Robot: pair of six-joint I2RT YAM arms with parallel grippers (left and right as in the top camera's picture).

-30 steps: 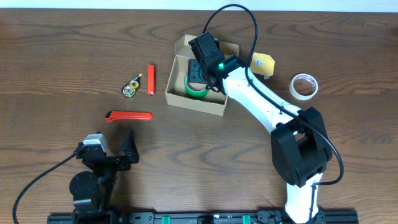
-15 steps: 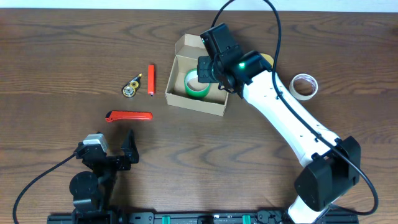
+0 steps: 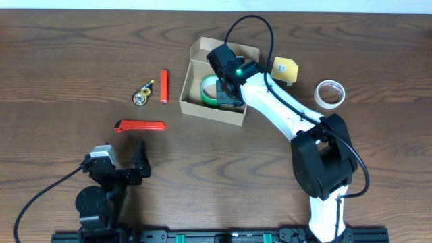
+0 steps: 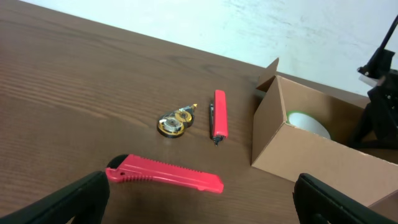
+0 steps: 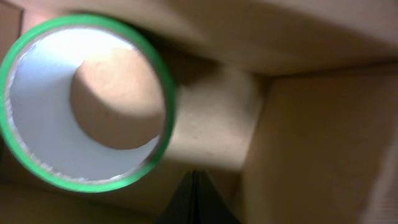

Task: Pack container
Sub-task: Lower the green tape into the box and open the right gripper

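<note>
Container with green tape roll inside; right pincer clenched, left pincer released.

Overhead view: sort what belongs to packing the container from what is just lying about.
Job: container; green tape roll inside it; right hand reaching into it.
Lying about, possibly next: red box cutter; red marker; correction tape; white tape roll; yellow item.

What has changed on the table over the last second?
The right gripper, which covered the green tape roll a second ago, lifted clear, then dipped back into the container beside it. The roll still lies free inside. The left gripper, red cutter, red marker and white roll stayed put.
</note>
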